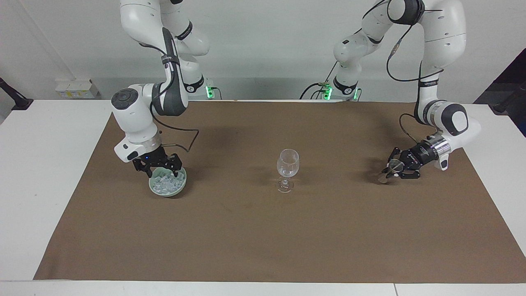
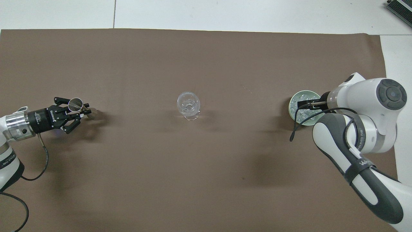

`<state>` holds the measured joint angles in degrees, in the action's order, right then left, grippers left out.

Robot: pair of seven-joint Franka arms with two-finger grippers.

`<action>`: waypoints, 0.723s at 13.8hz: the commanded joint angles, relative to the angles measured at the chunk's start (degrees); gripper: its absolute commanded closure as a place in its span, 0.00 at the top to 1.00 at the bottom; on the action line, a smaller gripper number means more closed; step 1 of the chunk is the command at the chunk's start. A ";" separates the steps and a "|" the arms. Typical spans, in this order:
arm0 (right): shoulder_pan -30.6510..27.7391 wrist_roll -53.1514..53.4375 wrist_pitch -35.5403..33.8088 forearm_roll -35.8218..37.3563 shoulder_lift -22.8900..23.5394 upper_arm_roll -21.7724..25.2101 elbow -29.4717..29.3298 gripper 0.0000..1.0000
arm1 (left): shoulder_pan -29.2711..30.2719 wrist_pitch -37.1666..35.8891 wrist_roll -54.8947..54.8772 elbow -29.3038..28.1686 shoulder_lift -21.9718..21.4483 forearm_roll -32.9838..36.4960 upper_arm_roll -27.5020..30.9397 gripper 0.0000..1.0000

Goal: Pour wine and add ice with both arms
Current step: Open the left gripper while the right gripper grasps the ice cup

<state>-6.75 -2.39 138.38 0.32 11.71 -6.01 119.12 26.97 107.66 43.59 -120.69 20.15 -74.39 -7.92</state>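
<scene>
Up close to the robots' edge of the desk (image 1: 37, 135) nothing lay but the brown mat (image 1: 263, 238). Midway across, three things stood in a row. Toward the right arm's end sat one pale green bowl (image 1: 167, 183) (image 2: 305, 107) holding the ice (image 1: 165, 183) (image 2: 302, 104): a glistening whitish heap of small clear cubes, too many and too jumbled to count. The right gripper (image 1: 159, 167) (image 2: 305, 103) hung low over the bowl with its fingers spread apart, gripping nothing. At the middle stood one clear stemmed glass (image 1: 287, 169) (image 2: 188, 105), upright. Toward the left arm's end, the left gripper (image 1: 390, 169) (image 2: 83, 111) was closed on one small metal measuring cup (image 1: 395, 165) (image 2: 75, 104), tilted, the gripper pointing nearly level across the mat. Two arms in all, both at work.
</scene>
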 commanded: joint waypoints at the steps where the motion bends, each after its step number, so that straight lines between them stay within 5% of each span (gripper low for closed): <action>1: -1.87 -2.97 2.25 0.12 1.21 -0.67 0.67 1.00 | -0.25 1.41 -1.57 -1.83 -0.90 -1.99 -0.35 0.00; 5: -1.96 -2.62 1.98 0.12 0.86 -0.67 1.38 1.00 | -1.30 2.73 -2.19 -2.27 -0.90 -2.16 -0.35 0.00; 10: -1.08 -1.39 1.98 0.11 1.04 -0.76 1.29 1.00 | -1.39 3.08 -2.45 -2.27 -0.90 -2.16 -0.35 0.22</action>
<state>-7.82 -3.98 139.51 0.33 13.01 -6.14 119.30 26.32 109.46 42.49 -121.72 20.15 -75.04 -8.62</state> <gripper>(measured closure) 0.000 0.784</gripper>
